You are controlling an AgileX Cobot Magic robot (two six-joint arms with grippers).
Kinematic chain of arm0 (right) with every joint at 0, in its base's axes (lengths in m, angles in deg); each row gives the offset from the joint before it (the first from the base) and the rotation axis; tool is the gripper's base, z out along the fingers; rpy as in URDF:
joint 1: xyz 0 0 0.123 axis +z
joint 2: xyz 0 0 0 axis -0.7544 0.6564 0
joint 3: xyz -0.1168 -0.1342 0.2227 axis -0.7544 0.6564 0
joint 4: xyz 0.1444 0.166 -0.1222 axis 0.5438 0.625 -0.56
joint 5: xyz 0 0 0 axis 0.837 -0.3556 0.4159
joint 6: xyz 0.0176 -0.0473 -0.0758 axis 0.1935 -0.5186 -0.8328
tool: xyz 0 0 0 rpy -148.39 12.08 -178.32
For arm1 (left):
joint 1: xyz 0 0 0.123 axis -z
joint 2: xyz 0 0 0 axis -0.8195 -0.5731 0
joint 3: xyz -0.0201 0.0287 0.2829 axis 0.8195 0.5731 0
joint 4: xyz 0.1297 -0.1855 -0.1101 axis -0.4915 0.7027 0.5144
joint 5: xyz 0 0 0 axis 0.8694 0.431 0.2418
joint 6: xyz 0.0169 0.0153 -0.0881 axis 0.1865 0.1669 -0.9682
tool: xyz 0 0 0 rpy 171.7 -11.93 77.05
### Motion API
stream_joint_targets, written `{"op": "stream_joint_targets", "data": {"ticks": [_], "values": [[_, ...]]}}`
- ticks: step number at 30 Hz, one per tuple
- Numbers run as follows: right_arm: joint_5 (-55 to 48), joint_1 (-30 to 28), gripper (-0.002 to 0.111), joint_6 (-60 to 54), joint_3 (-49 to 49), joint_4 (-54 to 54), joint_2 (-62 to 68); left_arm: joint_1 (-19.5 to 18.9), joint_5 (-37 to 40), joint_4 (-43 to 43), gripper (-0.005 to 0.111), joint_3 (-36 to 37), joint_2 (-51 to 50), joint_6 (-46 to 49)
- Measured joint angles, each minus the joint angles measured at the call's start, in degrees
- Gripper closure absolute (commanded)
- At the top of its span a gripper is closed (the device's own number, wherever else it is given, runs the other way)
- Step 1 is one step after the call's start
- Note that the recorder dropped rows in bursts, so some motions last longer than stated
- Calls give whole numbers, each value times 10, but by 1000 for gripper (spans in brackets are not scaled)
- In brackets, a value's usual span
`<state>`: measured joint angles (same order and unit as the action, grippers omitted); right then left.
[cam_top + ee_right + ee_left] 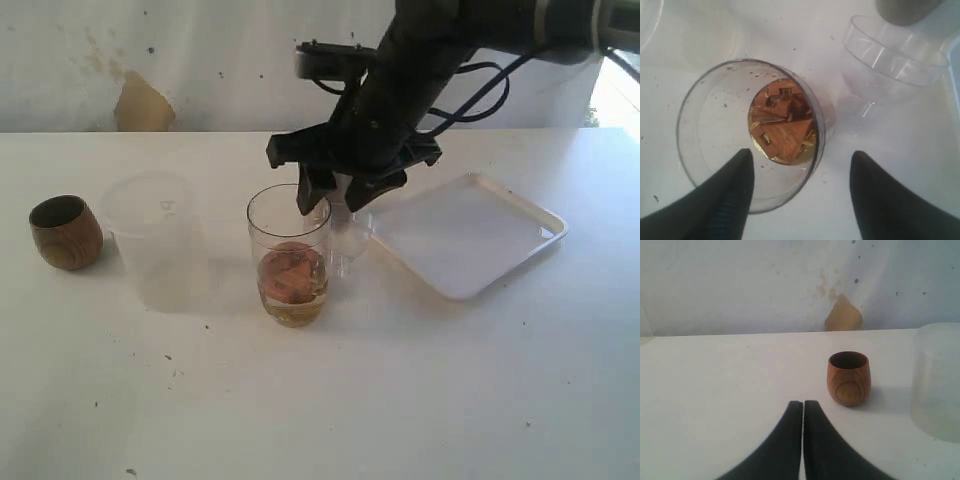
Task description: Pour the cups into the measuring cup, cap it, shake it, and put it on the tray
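The measuring cup (289,255) stands mid-table, a clear tumbler holding brown pieces in yellowish liquid (782,120). My right gripper (338,203) hovers just above its rim, open and empty. In the right wrist view (801,155) one finger is over the cup's mouth and the other is outside its wall. The brown wooden cup (65,232) and the frosted plastic cup (155,240) stand to the left. My left gripper (803,402) is shut on nothing, high over the table, a short way from the wooden cup (849,378). The white tray (470,235) lies to the right.
A small clear plastic piece, a shallow bowl on a stem (890,55), stands right behind the measuring cup (347,250), between it and the tray. A grey rounded object (905,10) shows at the edge of the right wrist view. The frosted cup (937,380) is beside the wooden one.
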<state>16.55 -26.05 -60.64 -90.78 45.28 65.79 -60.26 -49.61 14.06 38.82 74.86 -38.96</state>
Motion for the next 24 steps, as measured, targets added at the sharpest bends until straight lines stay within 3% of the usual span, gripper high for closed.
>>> {"op": "stream_joint_targets", "data": {"ticks": [9, 24], "values": [[35, 0, 108, 4, 0, -1, 23, 0, 0, 0, 106, 0, 0, 0], [12, 1, 108, -5, 0, -10, 25, 0, 0, 0, 106, 0, 0, 0]]}}
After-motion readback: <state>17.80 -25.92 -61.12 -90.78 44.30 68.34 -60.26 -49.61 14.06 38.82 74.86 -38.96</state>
